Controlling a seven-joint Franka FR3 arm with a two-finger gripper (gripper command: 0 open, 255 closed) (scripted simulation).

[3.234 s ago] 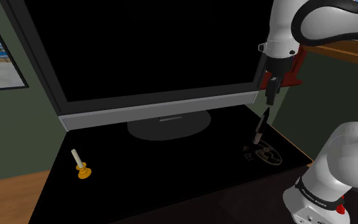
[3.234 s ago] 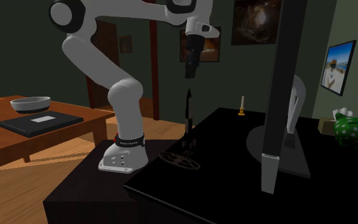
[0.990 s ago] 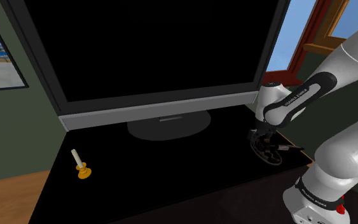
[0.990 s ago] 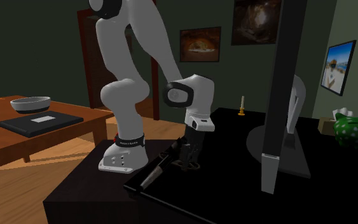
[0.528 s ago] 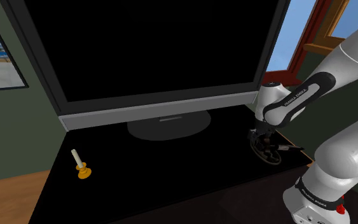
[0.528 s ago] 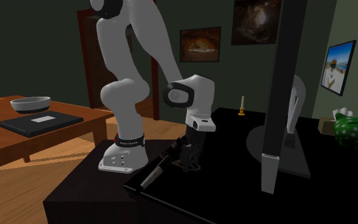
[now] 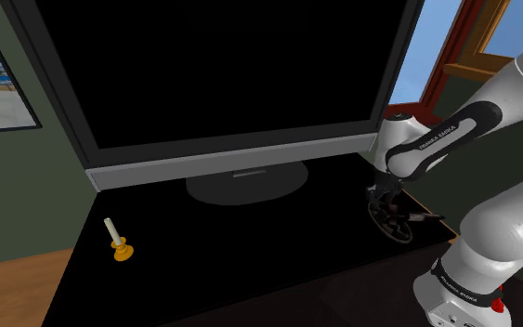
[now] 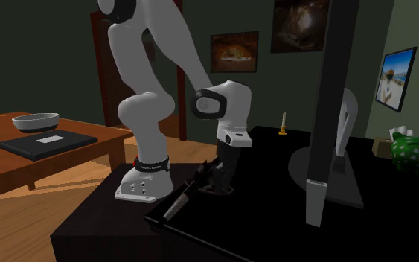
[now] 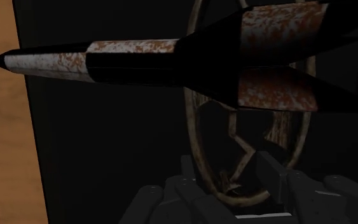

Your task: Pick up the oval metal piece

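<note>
Since the frame half a second earlier, the wrist housing is sitting slightly higher in the second exterior view, while the gripper (image 8: 219,179) is remaining down at the black cabinet top (image 7: 250,260).

The gripper is working at the cabinet's edge nearest the arm's stand, at the shoulder view's right. In the wrist view, the two black fingers (image 9: 193,181) are standing close together with the near end of the oval metal piece (image 9: 193,127) between them, and they are appearing to clasp it. The oval metal piece is a thin ring with curved bars inside. In the shoulder view it is lying just below the gripper (image 7: 380,200), close to the cabinet's corner.

A rocket model (image 9: 171,60), black with white, rust-speckled bands, is lying toppled across the ring. Its pointed nose is reaching out beyond the cabinet's edge toward the wooden floor. In the second exterior view, the rocket model (image 8: 184,195) is slanting down from the gripper toward the cabinet's near edge.

A large television (image 7: 231,74) is occupying the rear of the cabinet. A candle in a gold holder (image 7: 117,240) is standing upright, well apart from the gripper, at the shoulder view's left.
</note>
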